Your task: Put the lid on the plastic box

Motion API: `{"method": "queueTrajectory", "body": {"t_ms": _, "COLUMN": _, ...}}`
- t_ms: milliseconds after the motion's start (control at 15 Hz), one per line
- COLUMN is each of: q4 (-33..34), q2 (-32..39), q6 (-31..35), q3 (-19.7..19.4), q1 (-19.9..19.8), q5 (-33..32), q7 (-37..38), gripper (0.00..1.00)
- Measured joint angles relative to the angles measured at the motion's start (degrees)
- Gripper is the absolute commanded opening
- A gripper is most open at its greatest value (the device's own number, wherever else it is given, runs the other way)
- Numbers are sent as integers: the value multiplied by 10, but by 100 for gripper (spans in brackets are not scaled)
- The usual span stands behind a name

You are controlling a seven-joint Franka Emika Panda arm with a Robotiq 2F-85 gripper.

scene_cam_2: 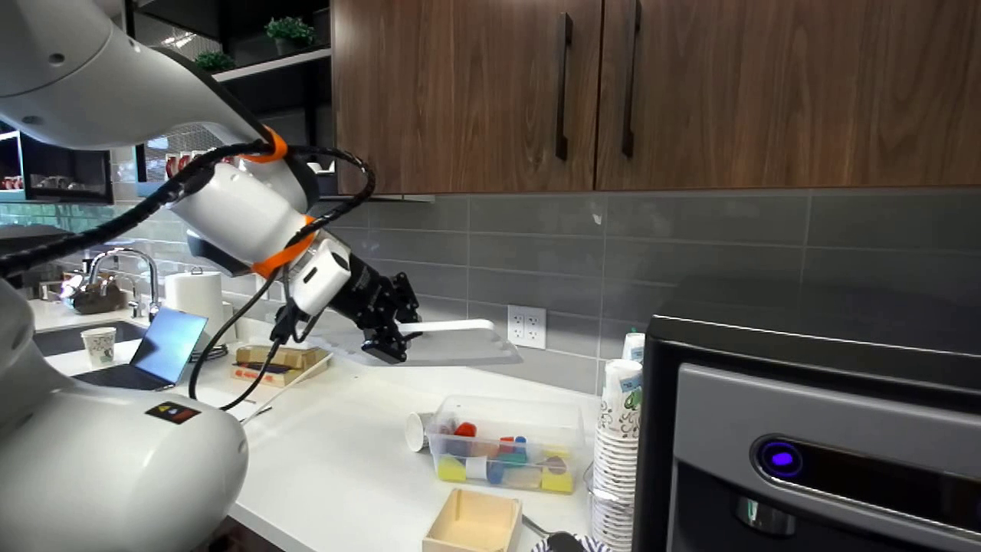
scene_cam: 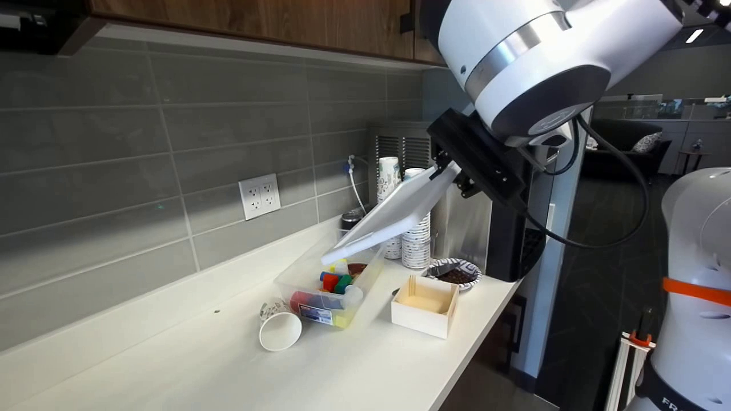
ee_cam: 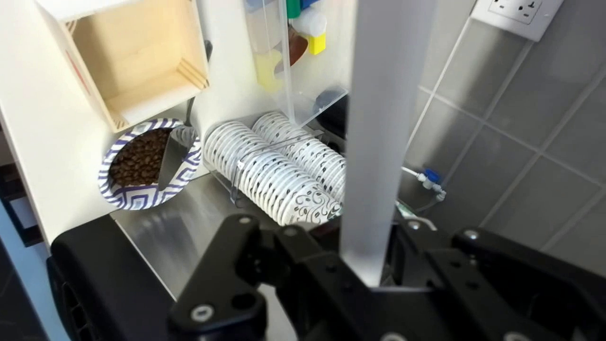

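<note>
Jaws: clamped on one edge of the lid [scene_cam: 394, 211], the gripper [scene_cam_2: 405, 329] holding it by that edge.
Lid: flat, whitish, translucent, rounded corners; in the air, sloping down away from the gripper in an exterior view; an upright grey strip, edge-on, in the wrist view.
Plastic box [scene_cam_2: 498, 414]: clear, shallow, rectangular; on the white counter [scene_cam: 200, 365], lower than the lid and apart from it.
Box contents: small pieces [scene_cam_2: 512, 454], red, green, yellow and blue.
Paper cup [scene_cam: 280, 331]: lying on its side just beside the plastic box; whether touching, cannot tell.
Wooden tray [scene_cam: 420, 321]: square, open-topped, pale inside; near the plastic box.
Patterned bowl [ee_cam: 142, 201]: dark brown beans [ee_cam: 135, 163], with a dark utensil [ee_cam: 170, 163] laid across.
Cup stacks [ee_cam: 265, 175]: two, between plastic box and machine [scene_cam_2: 828, 406].
Machine: black and silver; round button [scene_cam_2: 781, 458] lit purple.
Outlet [scene_cam: 260, 196]: white, on grey tile.
Laptop [scene_cam_2: 170, 349]: unfolded, far along the counter.
</note>
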Motion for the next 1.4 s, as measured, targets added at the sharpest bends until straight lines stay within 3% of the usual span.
{"method": "queueTrajectory", "body": {"t_ms": 600, "q4": -6, "q2": 51, "q6": -169, "q3": -56, "q1": -82, "q5": -100, "q7": 0, "gripper": 1}}
{"method": "queueTrajectory", "body": {"t_ms": 1400, "q4": 46, "q2": 142, "q6": -257, "q3": -53, "q1": -165, "q5": -238, "q7": 20, "gripper": 1}}
